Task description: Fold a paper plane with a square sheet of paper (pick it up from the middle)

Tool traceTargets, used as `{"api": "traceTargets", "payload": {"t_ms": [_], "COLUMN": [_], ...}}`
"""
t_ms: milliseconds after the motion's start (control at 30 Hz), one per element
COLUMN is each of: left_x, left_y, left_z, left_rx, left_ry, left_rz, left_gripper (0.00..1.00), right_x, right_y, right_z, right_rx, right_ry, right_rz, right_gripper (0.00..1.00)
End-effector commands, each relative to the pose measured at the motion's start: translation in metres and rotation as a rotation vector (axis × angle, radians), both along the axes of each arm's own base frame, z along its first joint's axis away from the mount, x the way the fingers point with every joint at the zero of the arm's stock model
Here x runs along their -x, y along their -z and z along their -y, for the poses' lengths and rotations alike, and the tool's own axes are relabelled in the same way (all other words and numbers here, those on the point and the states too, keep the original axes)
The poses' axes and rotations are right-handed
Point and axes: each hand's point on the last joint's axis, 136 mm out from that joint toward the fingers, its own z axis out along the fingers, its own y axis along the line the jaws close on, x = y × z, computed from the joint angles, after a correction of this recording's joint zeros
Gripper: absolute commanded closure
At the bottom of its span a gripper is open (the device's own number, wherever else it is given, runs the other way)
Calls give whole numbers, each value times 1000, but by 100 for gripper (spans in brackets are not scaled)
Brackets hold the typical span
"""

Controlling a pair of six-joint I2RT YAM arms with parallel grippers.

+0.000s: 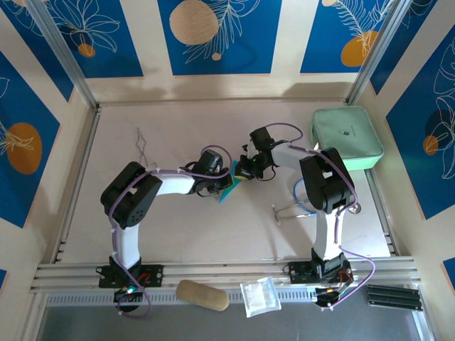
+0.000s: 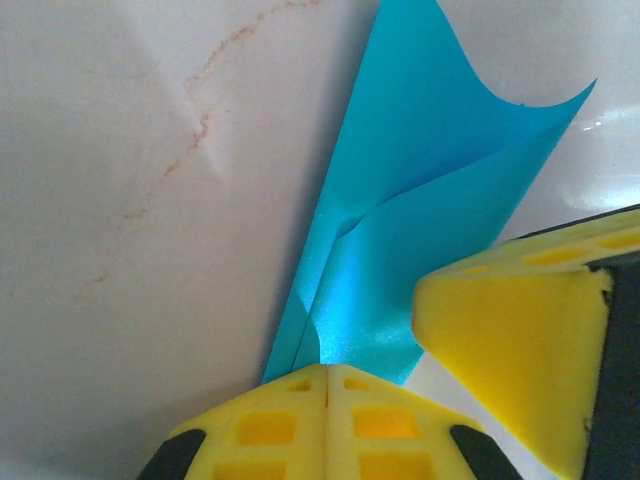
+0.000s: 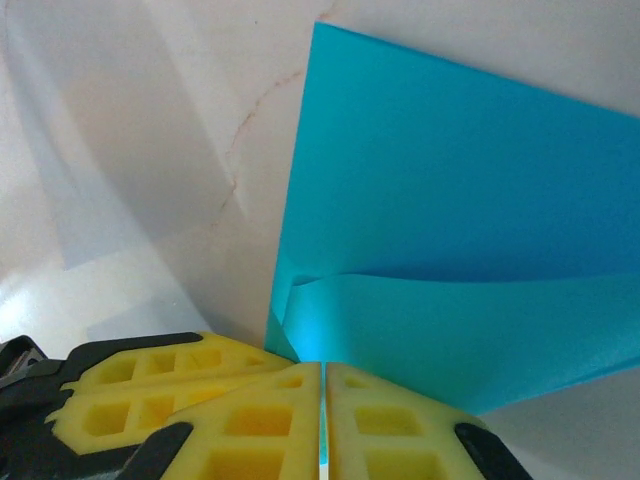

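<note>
Left gripper [image 2: 327, 375]: I find its yellow pads pressed together, clamped on the lower edge of the square sheet of paper [image 2: 430, 190]. Right gripper [image 3: 322, 378]: its pads are slightly apart, straddling the same sheet just beside the left one. The teal-blue sheet rises from both grippers, partly folded, one flap lying over the other along a visible crease, its upper corner curling. In the overhead view I see it between the two wrists near the middle of the table [image 1: 213, 234], well apart from the mint-green pouch [image 1: 346, 136] at the far right.
</note>
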Motion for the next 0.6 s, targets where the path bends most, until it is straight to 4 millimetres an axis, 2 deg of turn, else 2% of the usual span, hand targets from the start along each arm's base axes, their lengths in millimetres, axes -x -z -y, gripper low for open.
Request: {"api": "traceTargets", "payload": {"t_ms": [0, 200, 433, 567], "left_x": [23, 35, 52, 54], "left_y": [47, 60, 74, 76], "left_z": [-30, -39, -51, -51], "left_rx": [-156, -194, -222, -220], "left_ry": [-1, 5, 11, 13], "left_rz": [-124, -166, -211, -215], "left_gripper": [100, 100, 100, 100], "right_x": [3, -9, -39, -53], "right_y": [16, 34, 32, 33], "right_z": [3, 29, 64, 83], "right_rx": [6, 21, -36, -52], "right_ry": [-13, 71, 227, 286], "right_rz": [-23, -35, -49, -55], "right_gripper": [90, 91, 91, 91]}}
